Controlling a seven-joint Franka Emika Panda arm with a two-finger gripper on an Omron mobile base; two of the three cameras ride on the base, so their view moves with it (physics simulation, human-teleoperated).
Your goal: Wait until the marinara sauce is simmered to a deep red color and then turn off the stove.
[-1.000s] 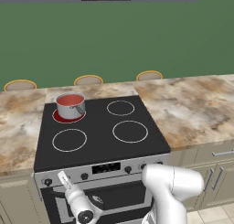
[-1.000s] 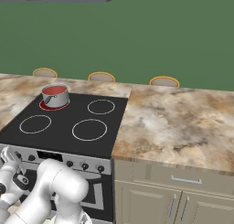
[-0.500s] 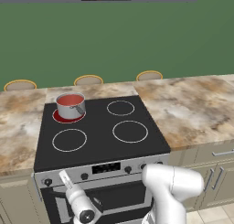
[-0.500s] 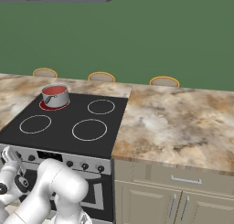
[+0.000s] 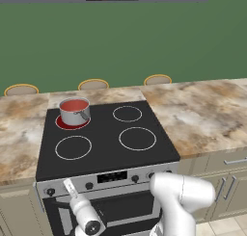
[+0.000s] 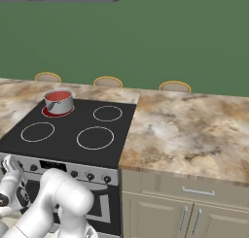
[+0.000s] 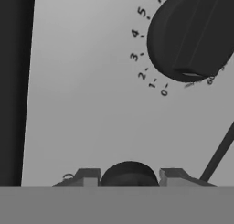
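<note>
Stove [image 5: 101, 148] set between two marbled counters [image 6: 194, 135], black glass top with four ringed burners, silver panel [image 5: 111, 179] along the front edge. Back-left burner glowing red under the pan [image 5: 75, 111], sauce [image 5: 73, 105] inside a fairly strong red, so probably close to done, though hard to call deep red for certain. Arm [image 5: 181, 199] folded low in front of the oven door, gripper [image 5: 70, 188] up against the left end of the panel. Close on the hand camera: one big knob [image 7: 194, 33] with a numbered dial, a second knob [image 7: 129, 173] sitting between the two fingers [image 7: 87, 176]. Jaws apart either side of that lower knob, not seen pinching it. Best done by holding off until the colour darkens, then making sure the knob between the tips is the one for the lit burner, centring on it, closing squarely and turning to the 0 mark without slipping. Little spare room here: panel face directly ahead, counter edge just to the left, oven handle below; open floor behind for backing away
</note>
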